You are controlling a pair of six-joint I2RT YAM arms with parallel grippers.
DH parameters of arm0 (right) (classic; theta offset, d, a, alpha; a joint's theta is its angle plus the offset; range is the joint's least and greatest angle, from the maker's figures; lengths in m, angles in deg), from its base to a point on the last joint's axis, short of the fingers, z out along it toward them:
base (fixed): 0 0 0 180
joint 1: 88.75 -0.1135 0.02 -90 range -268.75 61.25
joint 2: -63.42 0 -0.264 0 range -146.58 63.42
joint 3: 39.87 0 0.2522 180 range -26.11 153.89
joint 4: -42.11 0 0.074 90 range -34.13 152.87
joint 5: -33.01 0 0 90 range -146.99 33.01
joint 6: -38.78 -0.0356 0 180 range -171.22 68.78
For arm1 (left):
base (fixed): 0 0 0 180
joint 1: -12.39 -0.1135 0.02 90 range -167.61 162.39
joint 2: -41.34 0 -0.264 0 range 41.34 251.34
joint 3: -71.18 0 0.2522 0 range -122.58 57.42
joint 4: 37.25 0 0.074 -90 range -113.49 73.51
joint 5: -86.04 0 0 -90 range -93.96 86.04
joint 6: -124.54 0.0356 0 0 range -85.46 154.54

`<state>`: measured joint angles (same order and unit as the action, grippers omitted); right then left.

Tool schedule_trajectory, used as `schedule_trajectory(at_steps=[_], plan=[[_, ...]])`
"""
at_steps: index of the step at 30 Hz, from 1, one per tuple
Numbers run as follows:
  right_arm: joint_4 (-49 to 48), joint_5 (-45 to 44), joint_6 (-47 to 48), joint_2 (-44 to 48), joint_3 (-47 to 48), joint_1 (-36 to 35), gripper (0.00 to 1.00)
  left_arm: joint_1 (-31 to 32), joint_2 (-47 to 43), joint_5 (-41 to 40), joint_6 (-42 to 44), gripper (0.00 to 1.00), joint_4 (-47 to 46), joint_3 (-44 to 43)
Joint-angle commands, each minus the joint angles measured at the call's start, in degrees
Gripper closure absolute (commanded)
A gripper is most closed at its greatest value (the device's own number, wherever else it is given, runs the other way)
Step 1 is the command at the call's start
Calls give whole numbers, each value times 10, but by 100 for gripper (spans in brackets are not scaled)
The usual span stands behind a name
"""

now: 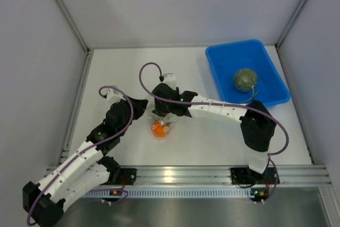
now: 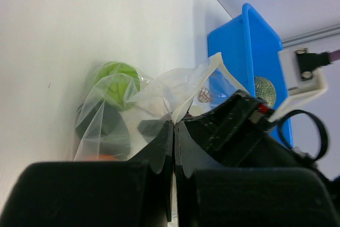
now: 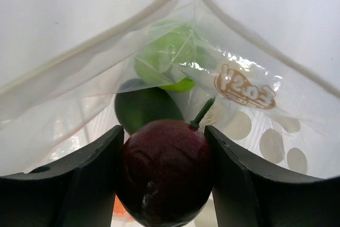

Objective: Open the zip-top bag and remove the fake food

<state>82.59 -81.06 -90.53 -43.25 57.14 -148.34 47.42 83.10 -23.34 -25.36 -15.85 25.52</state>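
My left pincer [image 2: 173, 126] is together on the rim of the clear polka-dot plastic zip-top bag [image 3: 249, 91], mid-tabletop [image 1: 212, 142], propping its mouth up | my right pincer [image 3: 163, 134] reaches inside, clamped on the round dark-maroon toy fruit [image 3: 162, 179] to draw it out | glossy green toy apple [image 3: 164, 57] sits bagged beyond, at 12 o'clock

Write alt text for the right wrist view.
The right gripper clamps a dark red fruit with a green stem between its black fingers, at the open mouth of a clear zip-top bag with white dots. Deeper in the bag lie a green apple and a dark green piece.
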Motion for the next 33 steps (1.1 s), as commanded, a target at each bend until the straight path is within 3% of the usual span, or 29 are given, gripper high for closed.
schedule_trajectory(at_steps=[1,19,25,33], plan=[[18,-17,18,48,42,-13,55,0,-7,-2,12,100,-28,-17],[83,-18,91,204,111,-7,57,0,-11,-8,18,100,-29,-16],[127,-12,128,289,88,99,56,0,-21,-12,23,100,-22,-20],[136,-8,187,369,-34,352,56,0,-26,-5,19,100,-16,-28]])
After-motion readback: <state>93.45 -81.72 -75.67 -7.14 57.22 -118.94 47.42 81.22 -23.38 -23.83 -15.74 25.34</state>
